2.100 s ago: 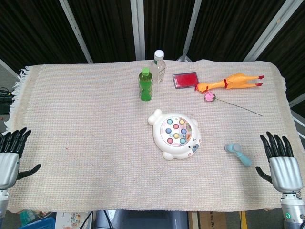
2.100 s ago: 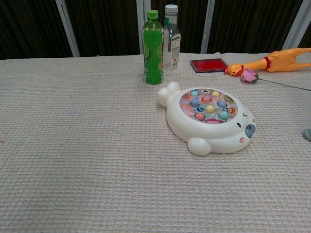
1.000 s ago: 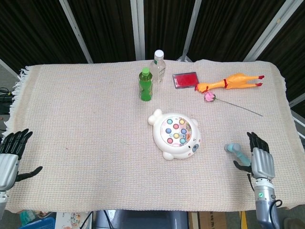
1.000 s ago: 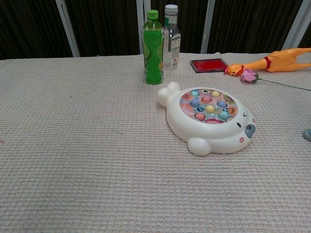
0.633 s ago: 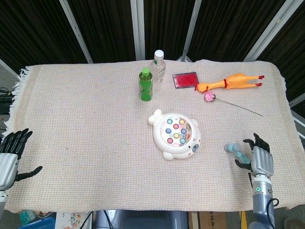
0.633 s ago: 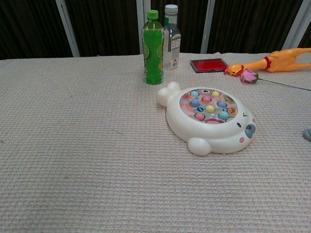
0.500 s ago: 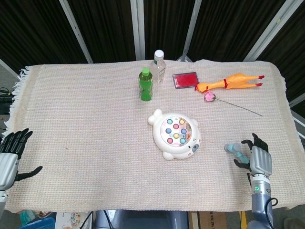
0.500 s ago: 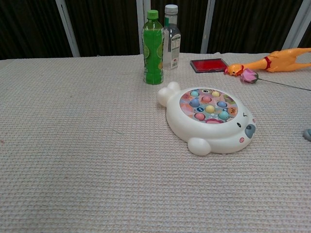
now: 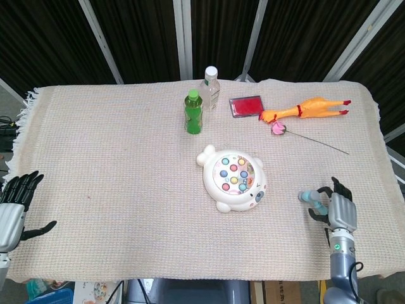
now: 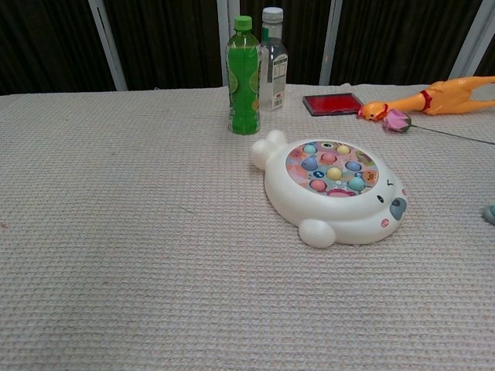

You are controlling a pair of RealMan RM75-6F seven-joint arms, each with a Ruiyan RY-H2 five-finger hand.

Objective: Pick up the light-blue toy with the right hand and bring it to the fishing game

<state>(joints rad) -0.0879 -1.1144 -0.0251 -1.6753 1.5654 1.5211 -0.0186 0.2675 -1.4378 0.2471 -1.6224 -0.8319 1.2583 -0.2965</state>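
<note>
The right robot hand (image 9: 336,209) sits at about 4 o'clock on the tabletop (image 9: 114,158), wrist toward the near edge, back upward, its fingers (image 9: 321,204) curled over the handle of the light-blue toy (image 9: 308,196). Whether they actually clamp it cannot be told. The toy lies on the cloth, well apart from the fishing game (image 9: 233,177), at its 4 o'clock. The left robot hand (image 9: 12,209) hangs off the 8 o'clock edge, fingers apart, holding nothing.

Bare cloth lies between the light-blue toy (image 9: 309,196) and the fishing game (image 9: 233,178).
</note>
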